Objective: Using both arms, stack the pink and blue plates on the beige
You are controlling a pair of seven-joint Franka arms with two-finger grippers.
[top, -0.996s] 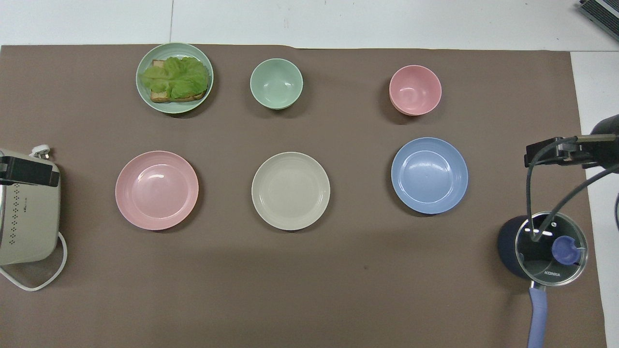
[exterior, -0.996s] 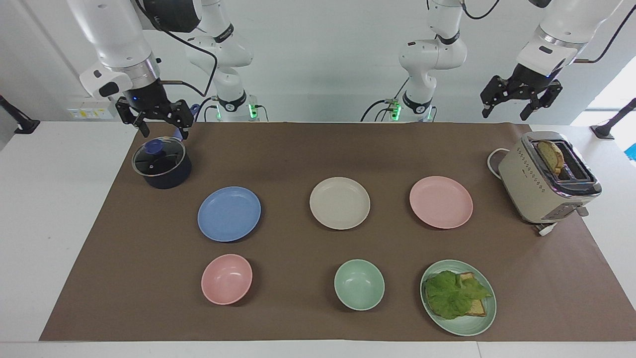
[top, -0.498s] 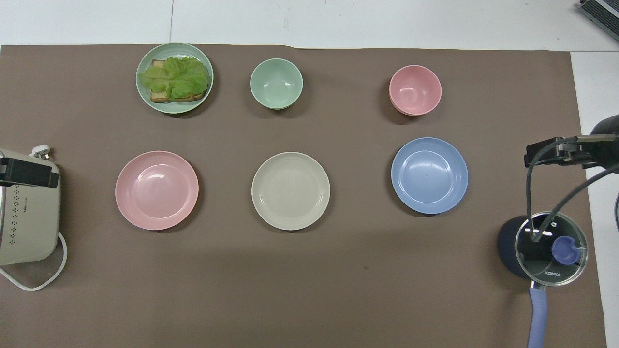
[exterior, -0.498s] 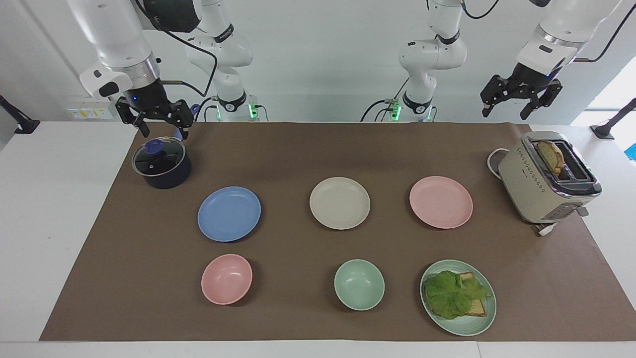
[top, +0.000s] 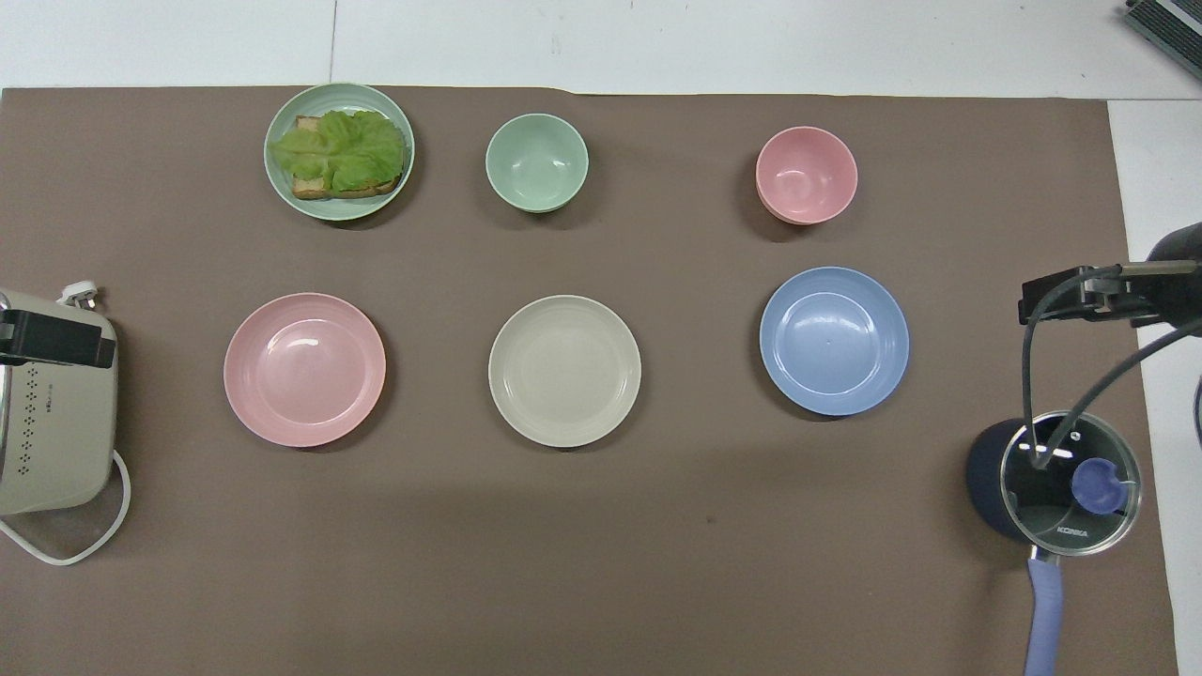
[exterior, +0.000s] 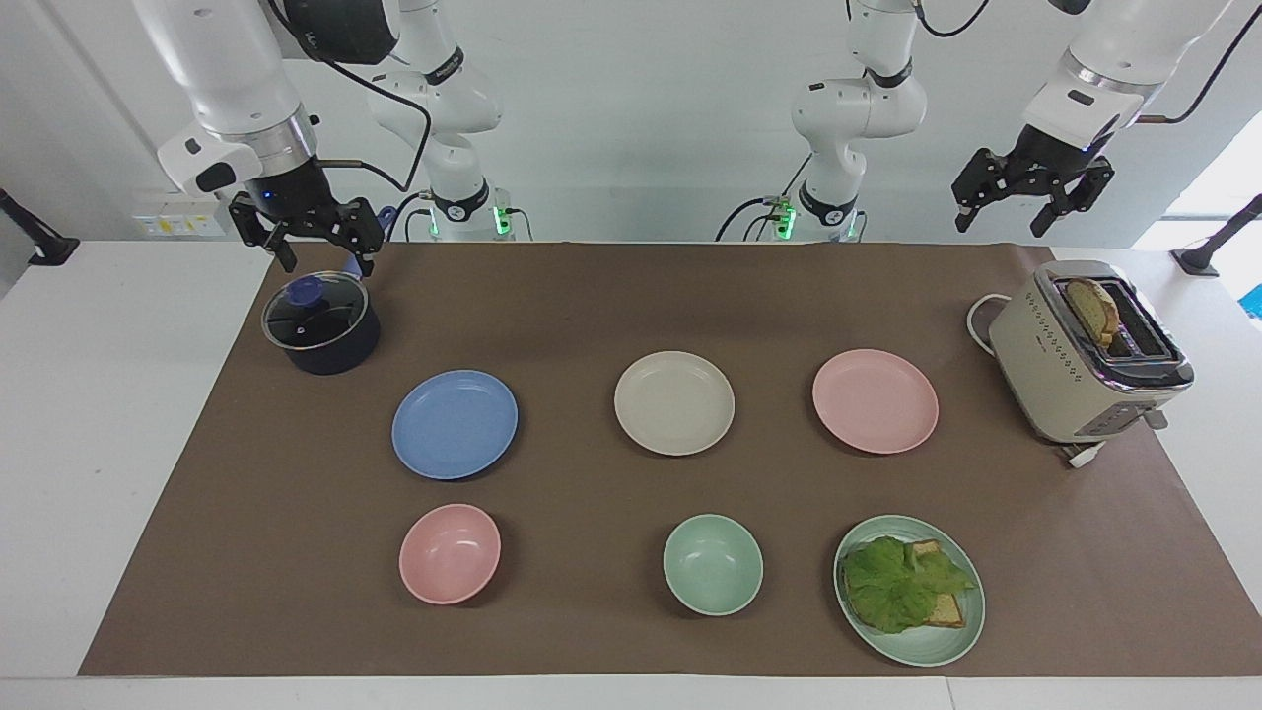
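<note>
Three equal plates lie in a row across the middle of the brown mat. The beige plate (exterior: 674, 402) (top: 564, 371) is in the centre. The blue plate (exterior: 455, 424) (top: 834, 340) lies toward the right arm's end and the pink plate (exterior: 876, 400) (top: 304, 369) toward the left arm's end. All three are bare and apart from one another. My right gripper (exterior: 325, 261) hangs open and empty near the lidded pot. My left gripper (exterior: 998, 229) hangs open and empty, raised near the toaster.
A dark pot (exterior: 321, 325) with a glass lid and a beige toaster (exterior: 1085, 355) holding toast stand at the two ends. Farther from the robots sit a pink bowl (exterior: 450, 552), a green bowl (exterior: 712, 564) and a green plate (exterior: 961, 631) with bread and lettuce.
The left gripper has not moved. The plates and the right arm have not moved.
</note>
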